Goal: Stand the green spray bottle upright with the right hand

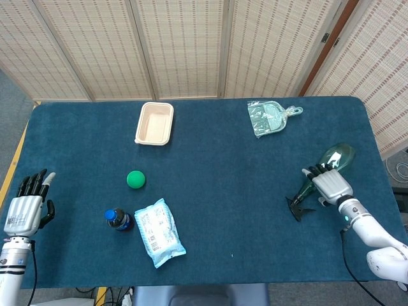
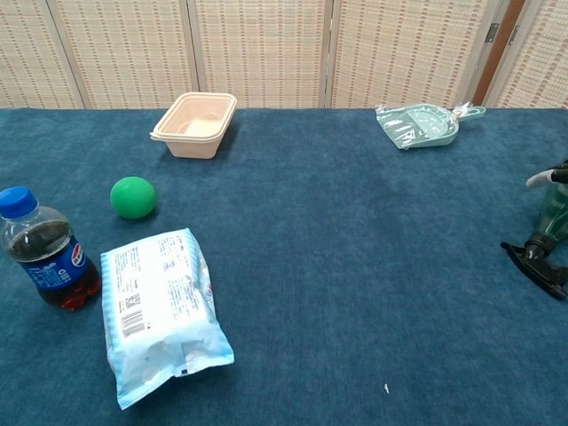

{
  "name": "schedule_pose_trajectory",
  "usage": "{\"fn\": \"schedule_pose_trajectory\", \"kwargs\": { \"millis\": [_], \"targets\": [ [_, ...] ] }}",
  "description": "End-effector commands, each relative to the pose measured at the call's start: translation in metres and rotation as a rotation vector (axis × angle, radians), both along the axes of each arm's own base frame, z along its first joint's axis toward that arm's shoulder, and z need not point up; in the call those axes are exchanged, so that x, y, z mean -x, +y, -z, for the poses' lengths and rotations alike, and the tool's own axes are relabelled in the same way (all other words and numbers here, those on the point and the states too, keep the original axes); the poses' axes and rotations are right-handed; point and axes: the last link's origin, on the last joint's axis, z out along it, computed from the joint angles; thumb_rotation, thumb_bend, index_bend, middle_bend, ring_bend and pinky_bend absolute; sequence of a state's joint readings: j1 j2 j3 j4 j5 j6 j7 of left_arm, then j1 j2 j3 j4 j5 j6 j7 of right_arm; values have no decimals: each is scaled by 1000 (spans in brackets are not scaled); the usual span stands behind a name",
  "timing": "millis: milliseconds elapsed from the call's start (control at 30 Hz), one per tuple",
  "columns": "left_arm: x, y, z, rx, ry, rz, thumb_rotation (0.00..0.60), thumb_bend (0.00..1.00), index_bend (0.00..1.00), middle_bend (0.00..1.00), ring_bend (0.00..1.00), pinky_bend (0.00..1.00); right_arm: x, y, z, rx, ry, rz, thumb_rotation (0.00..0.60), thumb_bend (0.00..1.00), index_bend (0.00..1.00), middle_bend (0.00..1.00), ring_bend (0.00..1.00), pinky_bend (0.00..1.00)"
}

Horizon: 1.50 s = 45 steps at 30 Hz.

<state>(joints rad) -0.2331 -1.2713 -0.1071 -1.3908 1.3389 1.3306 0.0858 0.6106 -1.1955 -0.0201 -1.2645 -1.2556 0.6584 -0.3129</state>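
The green spray bottle [image 1: 326,167] lies on its side, far right of the beige tub [image 1: 154,123], the right hand [image 1: 329,185] wrapped over its middle. The tub's inside looks bare; the cola bottle [image 1: 118,219] holds dark drink. The left hand [image 1: 25,207] rests spread, holding nothing.

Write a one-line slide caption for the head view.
Right robot hand rests on the lying green spray bottle near the blue table's right edge.

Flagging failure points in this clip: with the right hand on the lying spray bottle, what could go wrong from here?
The right hand covers the green spray bottle around its middle, but the bottle may swing or slip when lifted. The bottle lies close to the table edge and could roll off. The black trigger head may catch on the cloth.
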Motion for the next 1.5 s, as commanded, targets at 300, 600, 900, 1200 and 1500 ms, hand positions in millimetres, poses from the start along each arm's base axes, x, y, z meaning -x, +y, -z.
{"fn": "schedule_pose_trajectory", "kwargs": {
  "millis": [300,600,900,1200,1500],
  "targets": [
    [4,-1,0,-6,-2,-10,600,696,0,0,0,0,1,-5,5,-21,18,8,600,199,0,128,76,165],
    [9,1,-1,-12,-8,-21,600,696,0,0,0,0,2,-15,11,-39,26,17,600,199,0,128,76,166],
    [17,1,-1,-12,-15,-32,600,696,0,0,0,0,1,-21,20,-52,25,16,600,199,0,128,76,165],
    [22,-1,-1,-11,-19,-37,600,696,0,0,0,0,-3,-23,22,-43,15,4,600,229,87,209,86,166],
    [24,-2,-1,-11,-22,-40,600,696,0,0,0,0,-7,-23,20,-32,5,-6,600,229,97,214,90,166]
  ]
}}
